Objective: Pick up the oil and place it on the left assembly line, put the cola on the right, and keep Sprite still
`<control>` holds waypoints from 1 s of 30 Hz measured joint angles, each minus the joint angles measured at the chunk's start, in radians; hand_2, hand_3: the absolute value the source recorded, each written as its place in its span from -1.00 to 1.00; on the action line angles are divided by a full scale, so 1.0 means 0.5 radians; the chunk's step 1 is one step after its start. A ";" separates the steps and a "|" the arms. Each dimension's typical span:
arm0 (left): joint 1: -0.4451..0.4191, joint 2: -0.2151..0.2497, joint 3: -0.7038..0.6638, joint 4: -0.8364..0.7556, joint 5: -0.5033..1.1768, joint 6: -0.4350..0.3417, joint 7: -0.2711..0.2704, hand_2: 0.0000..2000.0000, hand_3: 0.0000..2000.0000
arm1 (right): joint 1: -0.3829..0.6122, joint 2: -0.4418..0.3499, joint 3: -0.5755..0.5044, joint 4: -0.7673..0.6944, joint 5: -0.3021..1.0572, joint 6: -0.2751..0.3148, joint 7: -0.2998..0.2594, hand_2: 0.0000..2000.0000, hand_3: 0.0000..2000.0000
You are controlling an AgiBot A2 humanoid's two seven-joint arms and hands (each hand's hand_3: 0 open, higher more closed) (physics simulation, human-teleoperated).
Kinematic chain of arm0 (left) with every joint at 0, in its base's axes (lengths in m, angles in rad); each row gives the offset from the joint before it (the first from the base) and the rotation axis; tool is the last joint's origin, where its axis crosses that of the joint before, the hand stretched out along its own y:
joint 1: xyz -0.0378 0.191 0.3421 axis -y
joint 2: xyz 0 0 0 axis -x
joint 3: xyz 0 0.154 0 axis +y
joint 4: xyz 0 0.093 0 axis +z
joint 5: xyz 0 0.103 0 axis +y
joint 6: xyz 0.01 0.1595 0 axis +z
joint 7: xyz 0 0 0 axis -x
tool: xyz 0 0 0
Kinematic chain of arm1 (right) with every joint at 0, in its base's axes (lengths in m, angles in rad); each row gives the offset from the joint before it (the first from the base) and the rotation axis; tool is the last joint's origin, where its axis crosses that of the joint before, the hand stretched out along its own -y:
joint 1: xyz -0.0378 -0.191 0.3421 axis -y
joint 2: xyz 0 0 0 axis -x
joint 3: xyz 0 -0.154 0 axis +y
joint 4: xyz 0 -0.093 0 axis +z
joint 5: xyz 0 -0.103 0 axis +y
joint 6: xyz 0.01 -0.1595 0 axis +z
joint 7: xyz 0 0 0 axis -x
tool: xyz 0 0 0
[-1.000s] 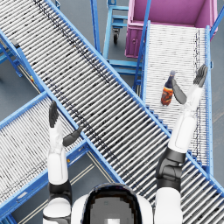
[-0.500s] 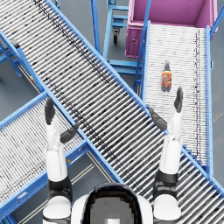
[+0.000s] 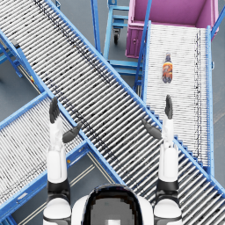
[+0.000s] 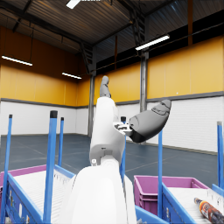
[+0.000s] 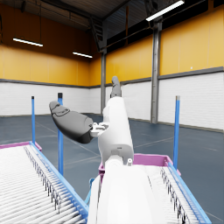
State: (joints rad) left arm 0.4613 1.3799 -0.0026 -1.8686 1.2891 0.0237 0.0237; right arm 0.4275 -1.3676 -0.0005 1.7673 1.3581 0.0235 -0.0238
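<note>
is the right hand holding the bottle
No, the right hand is empty, and the bottle lies apart from it on the right conveyor.

Both arms up, symmetric pose. Left arm [image 3: 57,165] sits lower left of the head view, forearm pointing up-frame. Left hand [image 3: 57,125] is empty, fingers straight and together, thumb splayed toward frame centre. Right arm [image 3: 168,162] is lower right, same attitude. Right hand [image 3: 165,125] mirrors the left: empty, fingers extended, thumb out toward centre. Wrist views agree, with nothing held and the thumbs well apart from the fingers.
</note>
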 measured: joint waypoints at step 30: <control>-0.344 -0.346 0.409 0.145 -0.578 0.154 0.154 -1.00 -1.00 | -0.276 0.322 0.405 0.057 -0.716 0.152 -0.154 -1.00 -1.00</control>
State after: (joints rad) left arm 0.2895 1.2069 0.2020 -1.7962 1.0000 0.1008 0.1006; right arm 0.2895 -1.2068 0.2021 1.7961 1.0001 0.0997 -0.1009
